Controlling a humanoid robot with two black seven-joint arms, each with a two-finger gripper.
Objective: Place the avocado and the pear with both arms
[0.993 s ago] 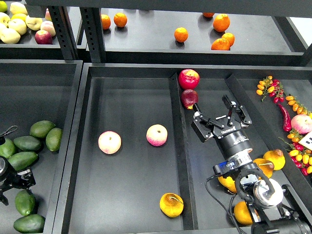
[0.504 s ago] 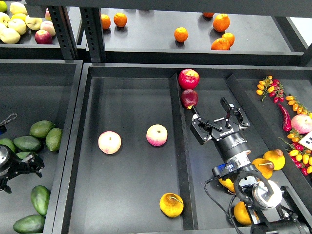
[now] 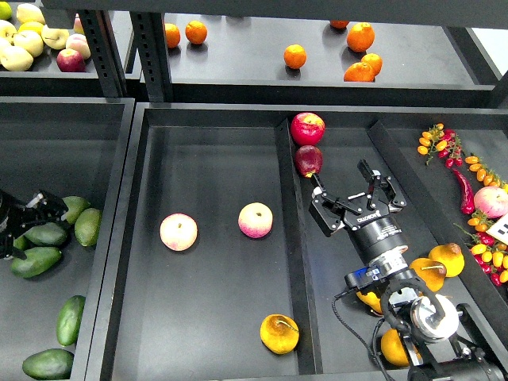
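Several dark green avocados lie in the left bin: a cluster [image 3: 45, 234] at mid-height, one apart [image 3: 70, 319] lower down and one [image 3: 48, 363] at the bottom edge. My left gripper [image 3: 38, 208] is dark and small, right over the cluster's upper left; I see nothing held in it. A yellow-orange pear [image 3: 279, 333] with a brown stem lies at the front of the middle bin. More pears [image 3: 447, 258] lie by my right arm. My right gripper [image 3: 355, 194] is open and empty in the right compartment, just below a dark red apple [image 3: 308, 160].
Two pink-and-yellow apples [image 3: 178, 232] [image 3: 255, 220] lie in the middle bin. A red apple [image 3: 307, 128] sits at the divider's far end [image 3: 284, 151]. Oranges [image 3: 294, 55] lie on the back shelf. Small tomatoes and chillies [image 3: 464, 186] fill the far-right bin.
My left gripper has moved up from the bin's front to the avocado cluster. A lone avocado near the front has shifted right and tilted upright. My right gripper has barely moved.
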